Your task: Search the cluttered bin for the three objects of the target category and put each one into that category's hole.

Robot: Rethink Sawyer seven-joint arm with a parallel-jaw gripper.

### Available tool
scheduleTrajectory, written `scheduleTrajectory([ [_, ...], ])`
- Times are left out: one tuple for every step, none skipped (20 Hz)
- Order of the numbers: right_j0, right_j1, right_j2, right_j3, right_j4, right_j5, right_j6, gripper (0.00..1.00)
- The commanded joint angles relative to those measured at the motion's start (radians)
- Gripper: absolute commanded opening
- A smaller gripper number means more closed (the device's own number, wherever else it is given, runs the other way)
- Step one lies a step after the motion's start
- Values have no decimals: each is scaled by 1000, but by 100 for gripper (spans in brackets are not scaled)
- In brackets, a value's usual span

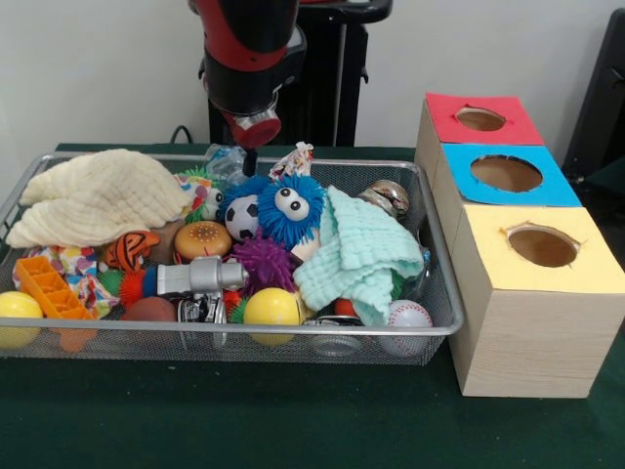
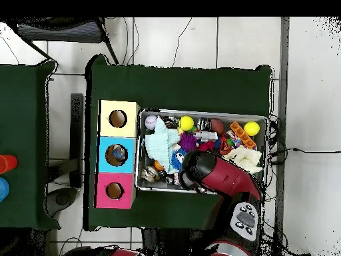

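A wire mesh bin [image 1: 444, 327] holds a heap of toys. Among them are a blue fuzzy monster [image 1: 290, 208], a soccer ball [image 1: 241, 217], a burger toy [image 1: 202, 238], a purple spiky ball [image 1: 264, 262], two yellow balls [image 1: 271, 308] [image 1: 18, 308], a baseball [image 1: 408, 315] and a shiny metal ball [image 1: 389, 197]. My gripper [image 1: 251, 162] hangs over the bin's far rim, just above the monster and the soccer ball. In the overhead view the arm [image 2: 216, 175] hides it. Beside the bin stand three boxes with holes: red [image 1: 480, 119], blue [image 1: 506, 173] and yellow [image 1: 543, 246].
A cream cloth [image 1: 98, 195] covers the bin's left back corner. A mint cloth [image 1: 361, 252] lies over toys at the right. An orange block [image 1: 51, 286] and a grey toy [image 1: 200, 276] lie near the front. A second table carries a red cup [image 2: 5, 163].
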Motion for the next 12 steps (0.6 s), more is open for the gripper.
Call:
scheduleTrajectory([
  [26,-14,27,-28,9,75,164,100],
  [27,-15,29,-21,12,66,165,100],
  [22,-10,30,-25,13,56,162,100],
  [19,-5,34,-18,17,33,162,100],
  [13,2,35,-22,16,24,157,100],
  [10,7,38,-18,18,4,157,100],
  [10,9,37,-16,19,0,157,100],
  [12,12,33,-17,15,2,156,100],
  [12,17,30,-18,12,4,155,100],
  [13,21,26,-17,9,-8,156,100],
  [14,24,19,-24,4,-5,155,100],
  [16,29,13,-30,-3,1,152,100],
])
